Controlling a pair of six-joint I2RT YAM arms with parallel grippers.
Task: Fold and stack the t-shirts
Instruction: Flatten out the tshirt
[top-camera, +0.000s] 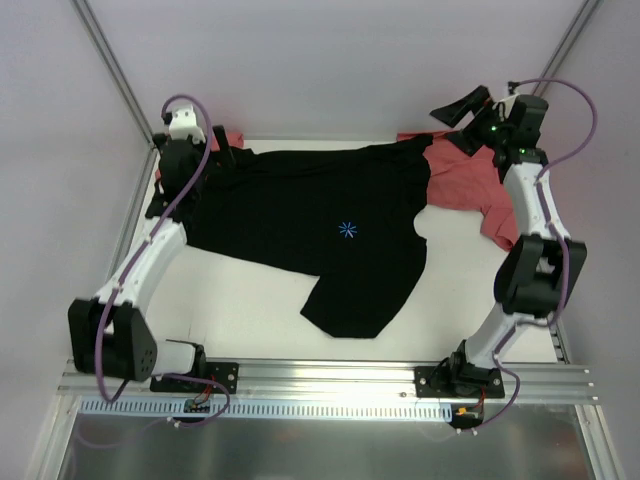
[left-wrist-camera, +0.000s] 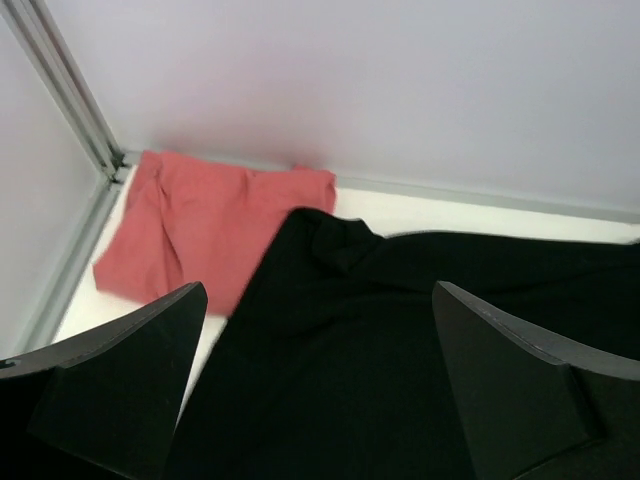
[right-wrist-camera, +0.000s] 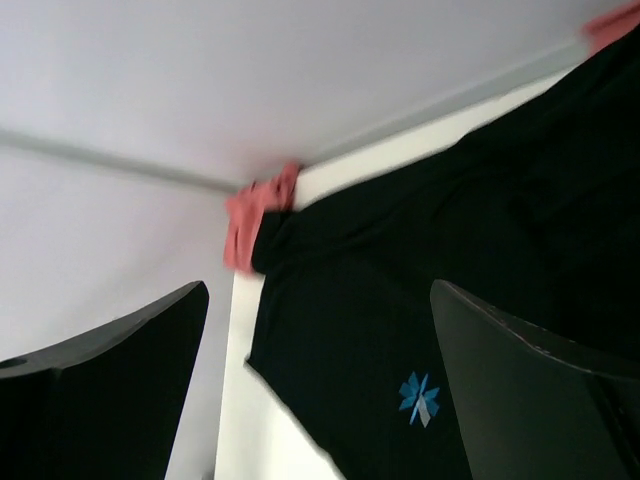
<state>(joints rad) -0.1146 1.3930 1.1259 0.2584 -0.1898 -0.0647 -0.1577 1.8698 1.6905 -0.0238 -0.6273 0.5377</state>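
Note:
A large black t-shirt (top-camera: 320, 215) lies spread across the white table, its light-blue starburst (top-camera: 347, 230) facing up. One salmon-red t-shirt (top-camera: 470, 185) lies crumpled at the back right, partly under the black one. Another salmon-red t-shirt (top-camera: 232, 138) peeks out at the back left corner. My left gripper (top-camera: 215, 140) hovers open over the black shirt's back left edge, with nothing between its fingers (left-wrist-camera: 120, 390). My right gripper (top-camera: 460, 105) is raised above the back right corner, open and empty. Its wrist view looks down on the black t-shirt (right-wrist-camera: 400, 300) and the starburst (right-wrist-camera: 419, 398).
White walls close the table (top-camera: 250, 300) in at the back and sides, with metal frame posts (top-camera: 110, 60) at both back corners. An aluminium rail (top-camera: 330, 378) carrying both arm bases runs along the near edge.

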